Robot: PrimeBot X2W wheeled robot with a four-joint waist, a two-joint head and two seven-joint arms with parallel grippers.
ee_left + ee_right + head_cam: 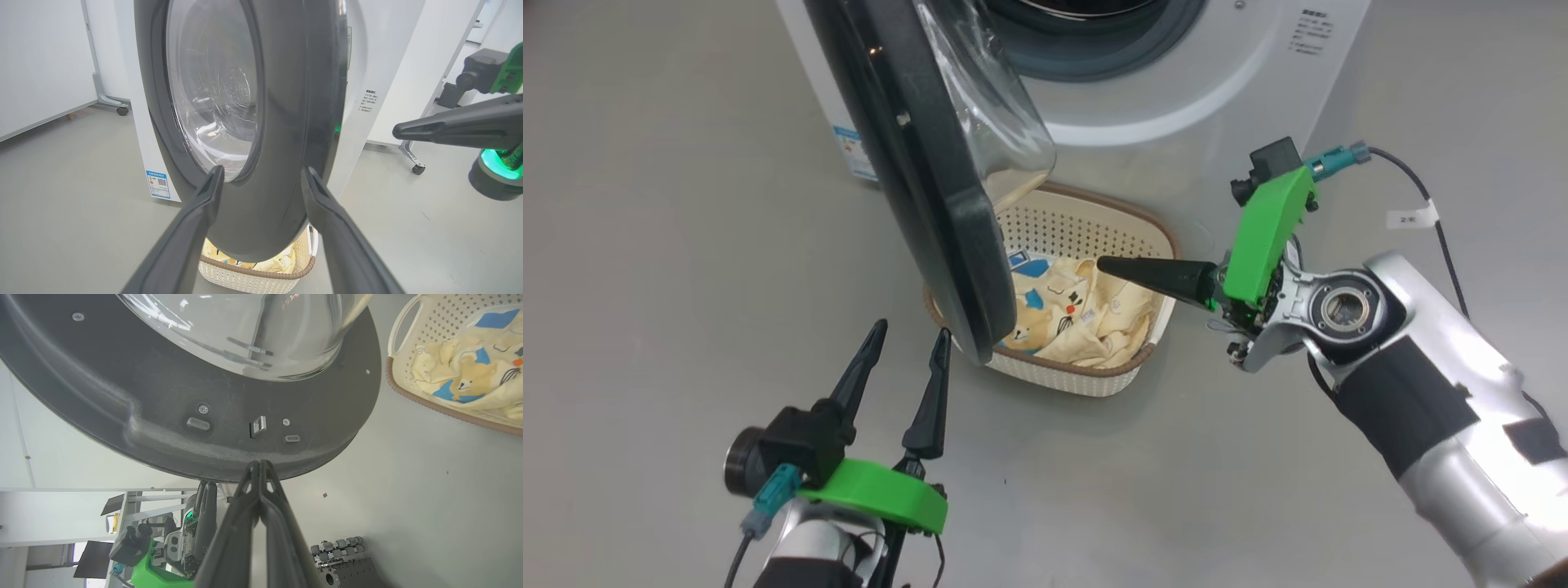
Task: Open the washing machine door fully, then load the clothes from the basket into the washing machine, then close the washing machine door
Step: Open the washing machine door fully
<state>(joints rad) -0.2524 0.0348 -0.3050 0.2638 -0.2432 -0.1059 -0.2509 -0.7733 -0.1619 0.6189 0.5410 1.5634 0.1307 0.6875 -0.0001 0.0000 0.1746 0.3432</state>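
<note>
The washing machine door (931, 188) stands partly open and edge-on to me, its free edge hanging over the left side of the basket (1086, 229) on the floor (645, 245). The door lies between my arms. Its glossy outer face is toward the left gripper (912, 333), and its matte, gritty inner rim with the metal latch hook (257, 426) is toward the right gripper (1107, 265). The left fingers (192, 228) are spread apart, aimed at the lower rim. The right fingers (245, 522) are pressed together, pointing left at the inner face from above the clothes (1086, 318). I judge the right arm better placed to push the door wider. The glass dome is smooth, the basket is perforated plastic, and the clothes are soft and crumpled.
</note>
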